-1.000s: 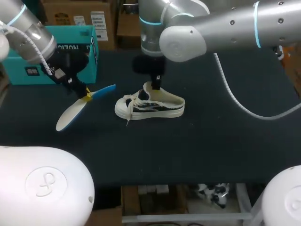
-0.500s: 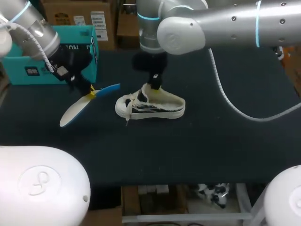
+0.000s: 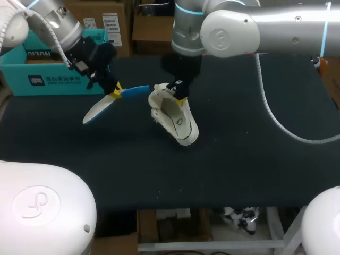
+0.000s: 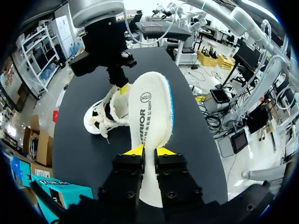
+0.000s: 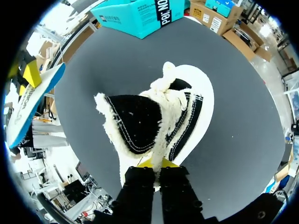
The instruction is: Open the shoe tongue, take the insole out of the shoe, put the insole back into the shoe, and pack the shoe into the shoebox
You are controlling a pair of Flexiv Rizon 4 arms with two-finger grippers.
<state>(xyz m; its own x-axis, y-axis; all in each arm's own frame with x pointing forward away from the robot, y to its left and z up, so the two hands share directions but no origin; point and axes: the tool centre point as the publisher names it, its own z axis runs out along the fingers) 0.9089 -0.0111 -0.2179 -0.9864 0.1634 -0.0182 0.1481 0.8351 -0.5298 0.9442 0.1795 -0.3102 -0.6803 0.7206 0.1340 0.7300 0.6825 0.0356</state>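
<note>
Left hand is pinching the insole beside the tilted shoe, right hand is gripping its rim; I am judging reinsertion underway, next needing the insole's tip aimed inside.

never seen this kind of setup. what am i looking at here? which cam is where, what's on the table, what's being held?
This is a robot with two arms at a black table. Each arm ends in a two-fingered claw with yellow tips. The wide picture comes from a fixed camera above and behind the robot. The two round pictures come from a camera on each wrist, looking out along the fingers.

A teal shoebox stands at the table's far left. The left claw is shut on a white insole with blue on one side, and holds it in the air beside the shoe. The right claw pinches the fleecy rim of the shoe. The shoe is tipped so that its opening shows to the overhead camera. So the insole is out of the shoe, and the shoe is not in the box.
</note>
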